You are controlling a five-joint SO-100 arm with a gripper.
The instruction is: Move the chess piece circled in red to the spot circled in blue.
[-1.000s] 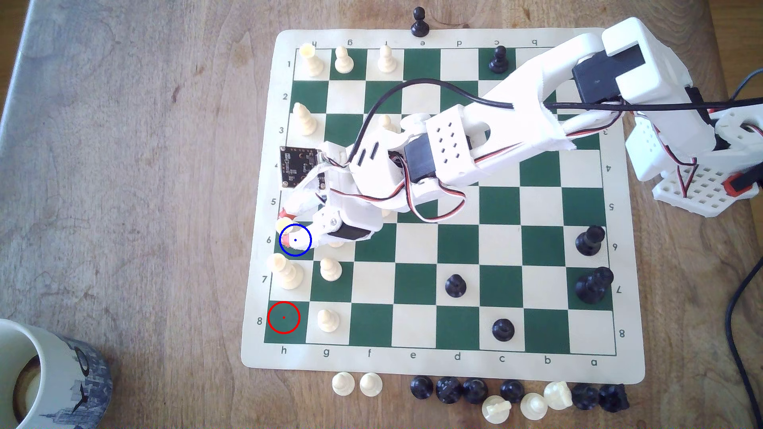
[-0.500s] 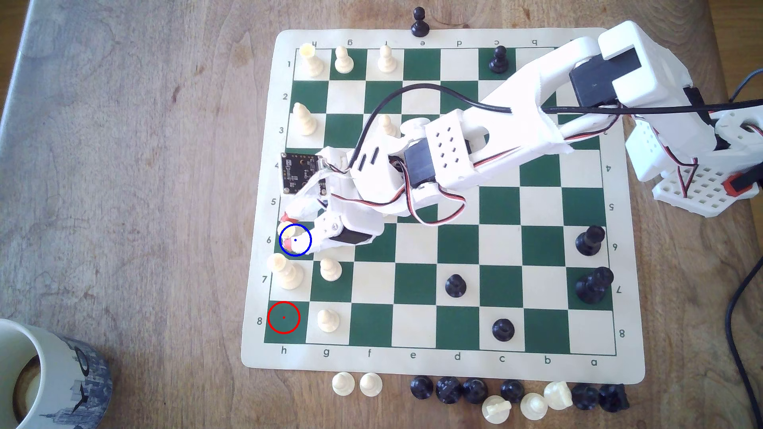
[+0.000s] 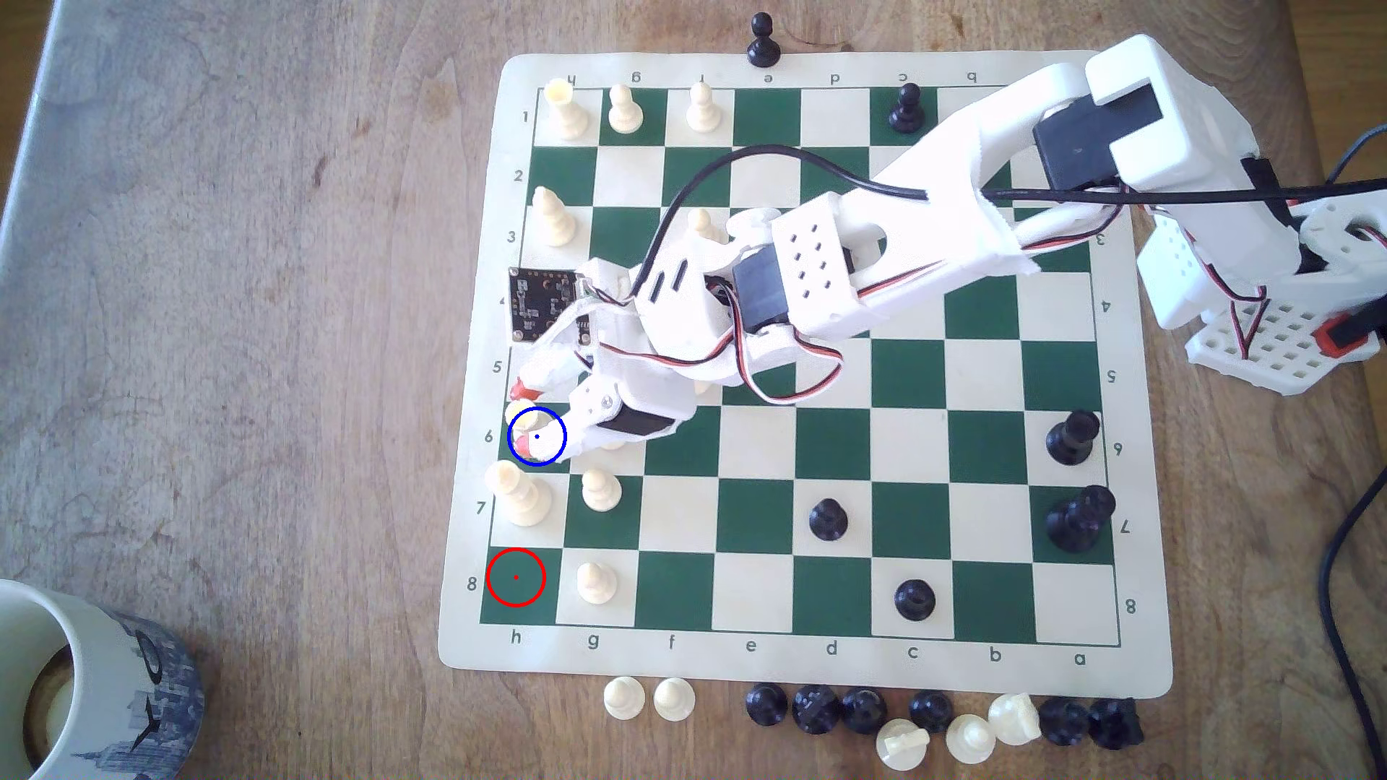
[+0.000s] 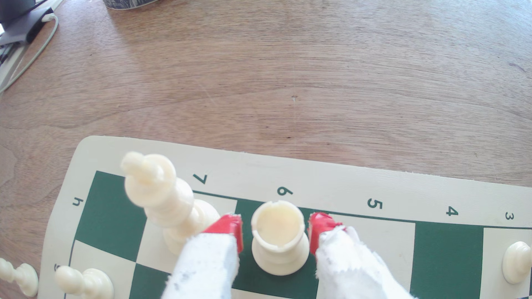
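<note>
Wooden tabletop (image 3: 263, 300), brown, grained; vinyl chess board (image 3: 833, 667) laid flat on it, green and cream squares.

Nearest, along the near edge in the exterior view: row of captured pieces (image 3: 863, 709), cream and black, off the board. Mug (image 3: 82, 682) at the exterior view's near left corner.

Red ring (image 3: 516, 577) on corner square h8: bare green, no piece inside. Cream pawn (image 3: 595, 581) just to its right in the exterior view.

Next row out: tall cream piece (image 4: 161, 195) on h7, leaning-looking through the wrist lens, close beside one finger.

Rook (image 4: 279, 235) on h6, upright, base flat on the blue-ringed square (image 3: 519, 453). Cream plastic, hollow rimmed top, waisted stem, wide foot. Judged light, rigid, smooth and a little slippery; best hold across the waist under the rim, where red pads can seat.

Gripper (image 4: 275, 233) astride the rook, fingers parted, slim gap visible each side in the wrist view; red fingertips (image 4: 230, 227) level with the rim, touching nothing so far as visible. Holding nothing.

Farther: white arm (image 3: 901, 247) crossing mid-board. Cream pieces (image 3: 623, 109) on the far row; lone black pawn (image 3: 762, 41) beyond the far edge.
</note>
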